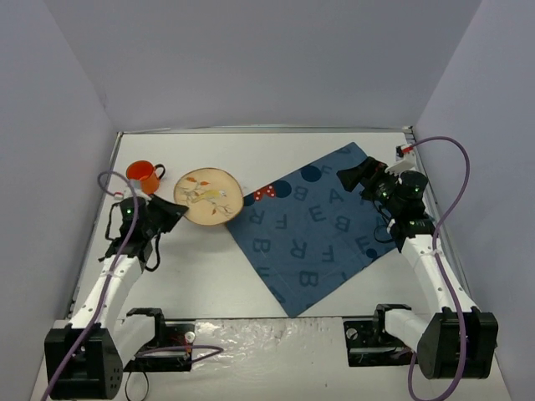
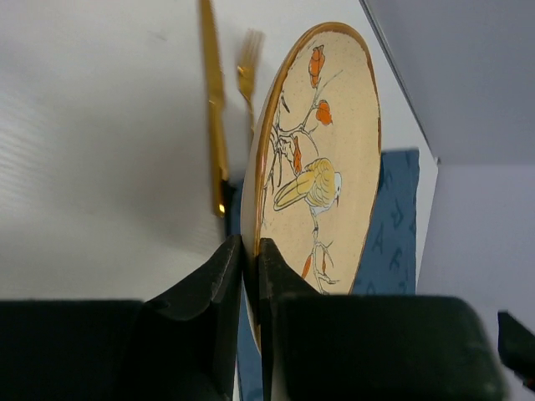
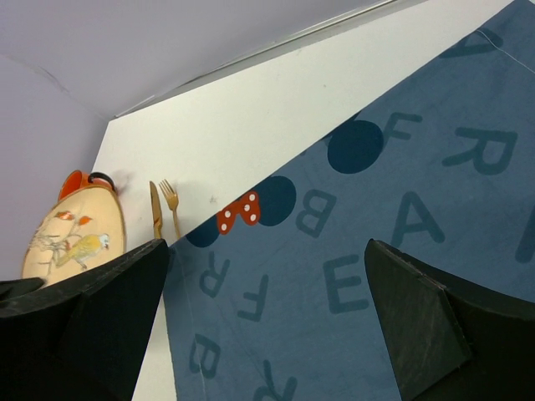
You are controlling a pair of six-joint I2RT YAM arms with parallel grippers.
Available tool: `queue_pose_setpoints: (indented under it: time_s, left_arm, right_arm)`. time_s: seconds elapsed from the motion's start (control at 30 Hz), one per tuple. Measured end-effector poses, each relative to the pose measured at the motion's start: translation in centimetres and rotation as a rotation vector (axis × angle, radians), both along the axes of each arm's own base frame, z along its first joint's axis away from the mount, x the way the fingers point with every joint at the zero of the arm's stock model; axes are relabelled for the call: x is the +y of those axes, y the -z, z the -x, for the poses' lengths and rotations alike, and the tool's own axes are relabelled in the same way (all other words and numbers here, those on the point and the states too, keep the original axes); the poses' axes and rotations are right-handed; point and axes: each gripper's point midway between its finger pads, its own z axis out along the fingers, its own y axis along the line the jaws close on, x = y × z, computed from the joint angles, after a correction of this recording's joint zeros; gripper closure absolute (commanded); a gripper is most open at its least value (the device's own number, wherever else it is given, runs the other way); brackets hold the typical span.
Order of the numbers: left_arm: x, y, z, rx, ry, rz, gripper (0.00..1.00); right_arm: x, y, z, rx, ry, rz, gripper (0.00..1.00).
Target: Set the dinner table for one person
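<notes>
The dinner table (image 1: 209, 280) is a wide white top. A cream plate with a bird painting (image 1: 209, 196) is at the left; my left gripper (image 1: 179, 214) is shut on its near-left rim. In the left wrist view the plate (image 2: 322, 159) stands edge-on between the fingers of my left gripper (image 2: 249, 246). A gold knife (image 2: 215, 109) and a gold fork (image 2: 247, 67) lie on the table beyond the plate. A blue letter-printed cloth (image 1: 318, 225) lies at centre right. My right gripper (image 1: 351, 177) is open and empty above the cloth's far corner; it also shows in the right wrist view (image 3: 266, 251).
An orange mug (image 1: 144, 175) stands at the far left behind the plate, close to my left arm. Grey walls close the table on three sides. In the right wrist view the knife (image 3: 155, 209) and fork (image 3: 171, 205) lie just beside the cloth's left edge (image 3: 180, 276).
</notes>
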Motion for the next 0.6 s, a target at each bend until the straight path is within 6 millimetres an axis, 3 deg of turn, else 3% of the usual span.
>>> queue_pose_setpoints:
  time_s: [0.23,0.33,0.4,0.6]
  left_arm:
    - [-14.6,-2.0,-0.8,-0.042,0.428,0.002,1.00]
    - [-20.2,-2.0,-2.3,-0.063,0.543,0.011,1.00]
    - [-23.2,-1.5,-3.0,-0.076,0.594,0.020,1.00]
    - [-29.3,0.9,-5.2,-0.060,0.678,0.026,1.00]
  right_arm:
    - [0.0,-2.0,0.3,-0.038,0.007,-0.013,0.00]
    - [0.3,-3.3,0.7,-0.069,0.005,-0.013,0.00]
    - [0.6,-4.2,1.0,-0.090,-0.001,-0.013,0.00]
    - [0.8,-5.6,1.6,-0.125,0.002,-0.011,0.00]
